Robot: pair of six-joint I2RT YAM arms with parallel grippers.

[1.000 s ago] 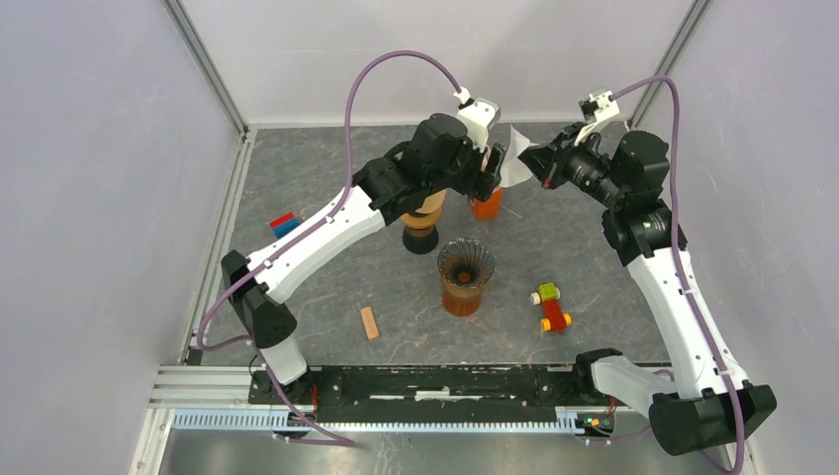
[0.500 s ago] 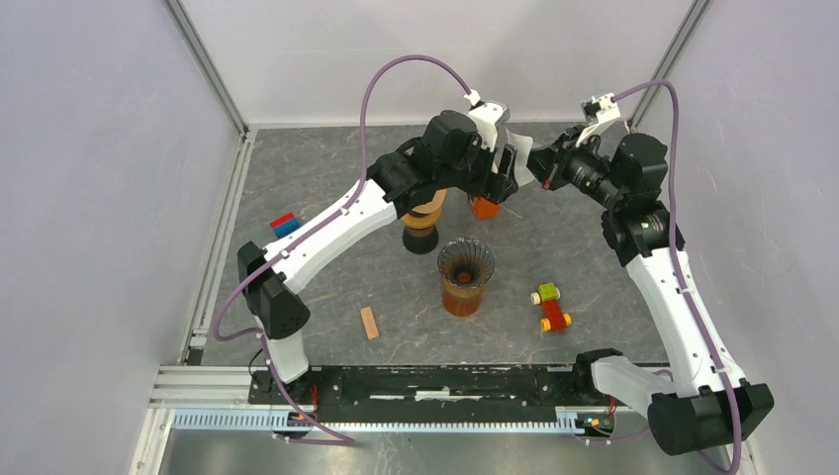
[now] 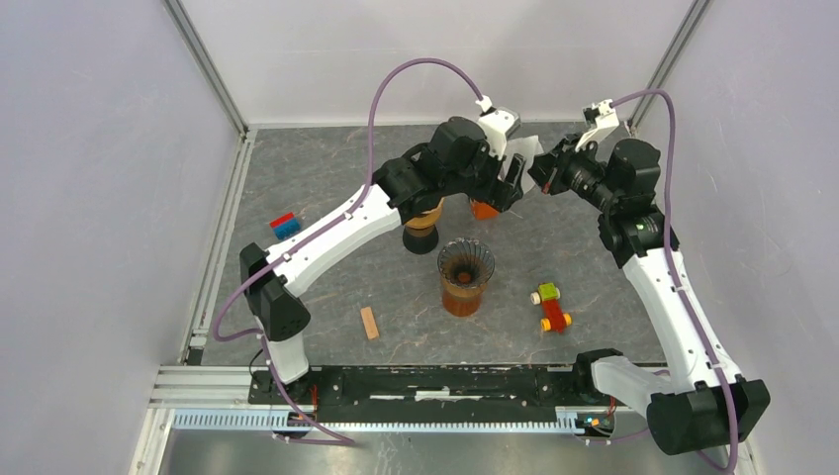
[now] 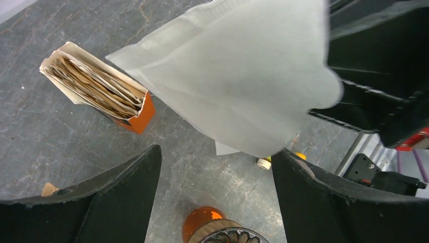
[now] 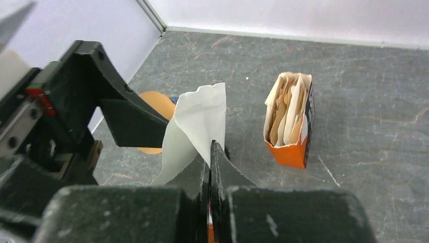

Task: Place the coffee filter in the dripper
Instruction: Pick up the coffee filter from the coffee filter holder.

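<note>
Swung rightward since a second ago: left gripper [image 4: 216, 152], now nose to nose with right gripper [image 5: 210, 152] above the far middle of the grey stone-patterned table [image 3: 326, 158].

Right claw clenched on one white paper coffee filter [image 5: 200, 119], pinched at its lower edge and held up in the air. Left claw released, fingers spread wide to either side of that filter, not closed on it.

Counted on the table:
- One dark ribbed cone dripper [image 3: 465, 262], near the middle, seated on one amber glass cup [image 3: 462, 297]. Well apart from the held filter.
- One orange cardboard box [image 5: 291, 149], upright and open-topped, toward the far edge, packed with a stack of brown paper filters [image 4: 96, 86].
- One tan wooden piece on a black base [image 3: 422, 230], half hidden under the left arm; kind not clear.
- One red-and-blue block [image 3: 285, 225], near the left edge.
- One small wooden block [image 3: 369, 323], toward the near edge.
- One toy car of coloured blocks [image 3: 550, 307], right of the dripper.
</note>
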